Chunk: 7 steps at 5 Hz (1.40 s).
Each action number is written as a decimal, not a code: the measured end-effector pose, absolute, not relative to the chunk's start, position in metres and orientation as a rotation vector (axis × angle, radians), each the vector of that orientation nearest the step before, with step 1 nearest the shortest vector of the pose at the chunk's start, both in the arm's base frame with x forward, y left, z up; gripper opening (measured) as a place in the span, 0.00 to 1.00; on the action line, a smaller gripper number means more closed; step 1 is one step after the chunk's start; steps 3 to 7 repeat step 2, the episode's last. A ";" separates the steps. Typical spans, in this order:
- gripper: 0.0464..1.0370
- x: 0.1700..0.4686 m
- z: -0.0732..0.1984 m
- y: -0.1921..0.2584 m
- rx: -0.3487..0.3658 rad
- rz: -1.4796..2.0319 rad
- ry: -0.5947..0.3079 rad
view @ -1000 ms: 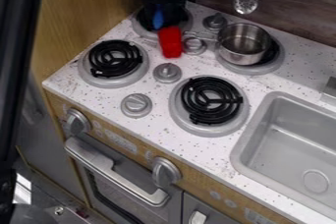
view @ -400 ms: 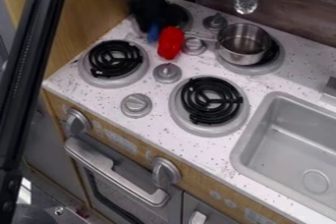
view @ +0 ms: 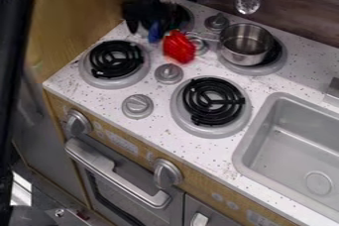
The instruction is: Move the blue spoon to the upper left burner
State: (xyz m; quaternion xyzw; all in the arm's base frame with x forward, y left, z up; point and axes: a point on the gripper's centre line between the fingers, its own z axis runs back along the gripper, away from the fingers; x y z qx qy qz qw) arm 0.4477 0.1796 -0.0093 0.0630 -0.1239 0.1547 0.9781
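Pot (view: 246, 44) sits upright on burner (view: 279, 65); blue spoon (view: 155, 32) seems near jaws (view: 155, 24).

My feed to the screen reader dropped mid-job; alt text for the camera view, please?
Black robot tool at the far left burner, a blue plastic spoon partly visible below it, beside a red object. A silver metal pot sits on the far right burner; a grey sink is at right.
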 end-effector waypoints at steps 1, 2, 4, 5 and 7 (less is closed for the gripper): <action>0.96 0.415 0.001 0.158 0.095 0.310 -0.192; 0.96 0.378 -0.001 0.140 0.071 0.335 -0.123; 0.96 0.378 -0.001 0.140 0.071 0.335 -0.123; 0.96 0.378 -0.001 0.140 0.071 0.335 -0.123; 0.96 0.378 -0.001 0.140 0.071 0.335 -0.123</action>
